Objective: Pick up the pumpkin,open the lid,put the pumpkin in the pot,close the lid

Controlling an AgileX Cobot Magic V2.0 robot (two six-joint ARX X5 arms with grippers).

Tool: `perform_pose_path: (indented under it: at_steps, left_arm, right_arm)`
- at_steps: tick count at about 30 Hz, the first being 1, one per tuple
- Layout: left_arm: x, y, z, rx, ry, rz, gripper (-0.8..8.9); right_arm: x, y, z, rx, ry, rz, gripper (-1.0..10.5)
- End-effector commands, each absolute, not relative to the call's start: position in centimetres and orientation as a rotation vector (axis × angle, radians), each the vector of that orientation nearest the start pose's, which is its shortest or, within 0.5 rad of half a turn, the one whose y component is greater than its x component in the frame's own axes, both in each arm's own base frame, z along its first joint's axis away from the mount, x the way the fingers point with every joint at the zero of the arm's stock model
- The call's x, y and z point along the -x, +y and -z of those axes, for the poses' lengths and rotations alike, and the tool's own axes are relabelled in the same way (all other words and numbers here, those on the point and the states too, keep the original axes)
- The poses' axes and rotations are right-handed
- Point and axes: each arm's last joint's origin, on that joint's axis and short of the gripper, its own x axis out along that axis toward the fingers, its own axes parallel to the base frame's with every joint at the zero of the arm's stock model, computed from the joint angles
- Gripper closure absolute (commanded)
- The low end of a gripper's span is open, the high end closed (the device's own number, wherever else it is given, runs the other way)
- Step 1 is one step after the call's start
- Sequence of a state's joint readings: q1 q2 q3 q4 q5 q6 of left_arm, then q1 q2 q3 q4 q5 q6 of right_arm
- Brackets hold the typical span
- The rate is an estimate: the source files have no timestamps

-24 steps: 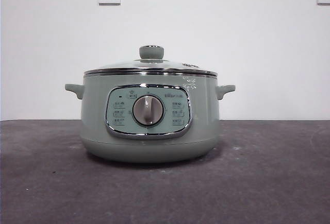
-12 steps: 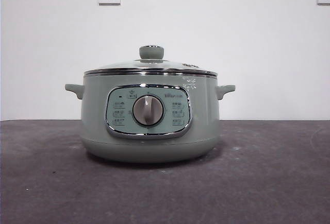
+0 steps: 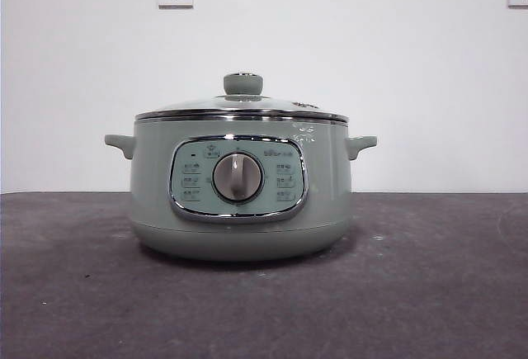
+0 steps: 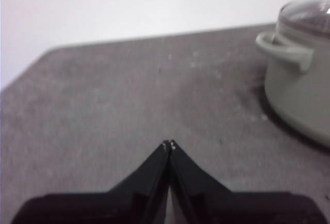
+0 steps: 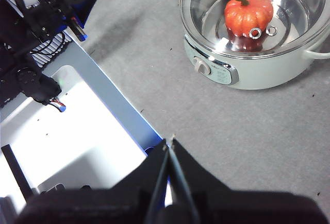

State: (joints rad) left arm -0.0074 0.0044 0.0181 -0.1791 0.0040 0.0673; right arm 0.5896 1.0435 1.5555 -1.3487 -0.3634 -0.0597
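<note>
Centre frame: lid [image 3: 242,109] sits on pot [image 3: 240,186], pumpkin [image 5: 248,14] inside.
Both grippers, left [image 4: 169,144] and right [image 5: 168,142], are closed, empty and well clear; little risk remains.

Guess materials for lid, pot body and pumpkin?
Lid: clear glass by the look, since the pumpkin shows through it; shiny steel-like rim; matte sage knob, probably plastic.
Pot: smooth sage-green shell, plastic or painted metal, can't tell which; chrome-look frame around the panel; mirror-bright metal bowl inside.
Pumpkin: glossy orange-red, ribbed; looks like moulded plastic or foam.
</note>
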Motion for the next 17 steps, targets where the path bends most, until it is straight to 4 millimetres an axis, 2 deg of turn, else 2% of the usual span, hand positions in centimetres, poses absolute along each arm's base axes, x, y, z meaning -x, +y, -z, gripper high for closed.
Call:
perform_pose_path:
  at_steps: [1, 5, 17]
  left_arm:
    - [-9.59, -0.06, -14.62, -0.023, 0.186, 0.015, 8.16]
    - [-9.59, -0.07, -14.62, 0.03, 0.186, 0.012, 8.16]
    - [-9.6, -0.05, -14.63, 0.029, 0.185, 0.004, 8.16]
  right_arm:
    - [-10.58, 8.33, -43.4, 0.15, 0.831, -0.92, 9.5]
    - [-10.58, 8.33, -43.4, 0.15, 0.831, -0.92, 9.5]
    - [-10.55, 8.31, -43.41, 0.15, 0.83, -0.92, 9.5]
